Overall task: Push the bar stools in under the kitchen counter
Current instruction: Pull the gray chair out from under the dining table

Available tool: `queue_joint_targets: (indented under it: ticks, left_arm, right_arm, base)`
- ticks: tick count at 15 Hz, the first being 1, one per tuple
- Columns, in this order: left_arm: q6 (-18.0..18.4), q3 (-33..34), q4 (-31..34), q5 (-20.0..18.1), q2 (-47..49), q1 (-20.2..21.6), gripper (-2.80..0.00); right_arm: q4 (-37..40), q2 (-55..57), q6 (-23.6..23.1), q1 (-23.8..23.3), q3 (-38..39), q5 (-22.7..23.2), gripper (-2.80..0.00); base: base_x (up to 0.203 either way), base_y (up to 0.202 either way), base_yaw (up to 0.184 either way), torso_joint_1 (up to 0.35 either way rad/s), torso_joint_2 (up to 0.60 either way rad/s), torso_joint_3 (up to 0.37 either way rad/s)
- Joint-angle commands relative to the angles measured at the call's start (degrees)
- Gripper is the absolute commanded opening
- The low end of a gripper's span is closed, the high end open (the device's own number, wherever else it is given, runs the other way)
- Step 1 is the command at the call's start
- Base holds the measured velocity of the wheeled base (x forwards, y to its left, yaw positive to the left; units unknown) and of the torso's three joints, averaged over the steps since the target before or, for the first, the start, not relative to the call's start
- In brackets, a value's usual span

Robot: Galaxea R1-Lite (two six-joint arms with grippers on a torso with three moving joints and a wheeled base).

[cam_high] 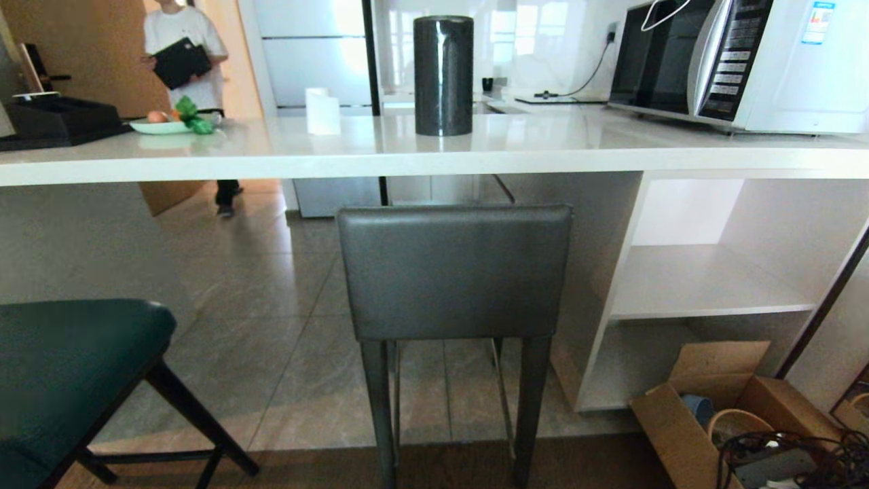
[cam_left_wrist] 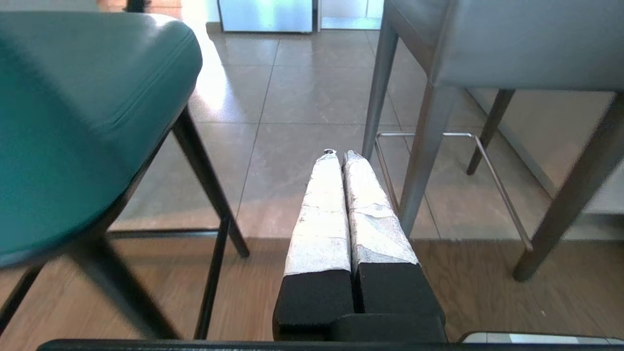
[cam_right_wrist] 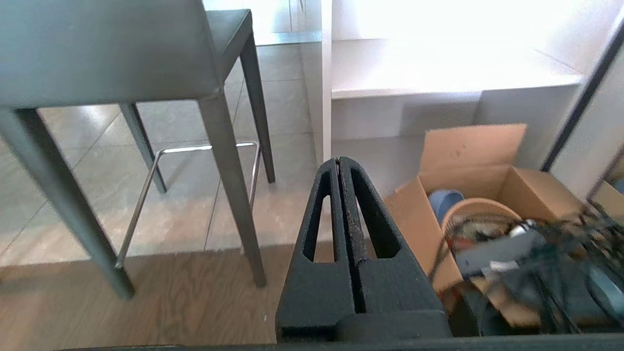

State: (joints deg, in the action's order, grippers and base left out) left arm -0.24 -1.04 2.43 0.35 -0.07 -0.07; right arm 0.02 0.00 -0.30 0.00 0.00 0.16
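Observation:
The boxy dark grey bar stool (cam_high: 453, 272) stands straight ahead, its back toward me, its seat partly under the white kitchen counter (cam_high: 434, 153). The teal bar stool (cam_high: 64, 370) with thin black legs sits at the lower left, out from the counter. Neither arm shows in the head view. My left gripper (cam_left_wrist: 340, 155) hangs low between the two stools, shut and empty, with the teal seat (cam_left_wrist: 83, 112) on one side and the grey stool's legs (cam_left_wrist: 429, 146) on the other. Beside the grey stool's leg (cam_right_wrist: 229, 180) my right gripper (cam_right_wrist: 337, 161) is shut and empty.
A black cylinder (cam_high: 443, 75), a microwave (cam_high: 740, 61), a plate of fruit (cam_high: 166, 122) and a black tray (cam_high: 58, 119) rest on the counter. White open shelves (cam_high: 706, 285) are at the right end, with a cardboard box of cables (cam_high: 740, 421) on the floor. A person (cam_high: 187, 68) stands beyond the counter.

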Motion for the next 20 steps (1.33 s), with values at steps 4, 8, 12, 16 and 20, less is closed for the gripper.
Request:
queue_joint_targets:
  ticks: [4,8,12,16,20]
  left_arm:
    - [0.0,0.0,0.0,0.0,0.1,0.0,-2.8]
    - [0.0,0.0,0.0,0.1,0.1,0.0,-2.8]
    - [0.0,0.0,0.0,0.1,0.1,0.0,-2.8]
    - [0.0,0.0,0.0,0.0,0.1,0.0,-2.8]
    - [0.0,0.0,0.0,0.0,0.0,0.1,-2.8]
  right_arm:
    - [0.0,0.0,0.0,0.0,0.0,0.0,-2.8]
    - [0.0,0.0,0.0,0.0,0.0,0.0,-2.8]
    - [0.0,0.1,0.3,0.0,0.0,0.0,-2.8]
    - [0.0,0.0,0.3,0.0,0.0,0.0,-2.8]
    - [-0.6,0.0,0.3,0.0,0.2,-0.2,-2.8]
  base:
    - [0.192,0.0,0.002,0.001,0.0,0.003]
    - [0.194,0.0,0.001,0.001,0.0,0.005]
    - [0.197,0.0,0.0,0.0,0.0,0.002]
    - [0.116,0.0,0.0,0.005,0.0,0.002]
    - [0.0,0.0,0.0,0.0,0.0,0.0]
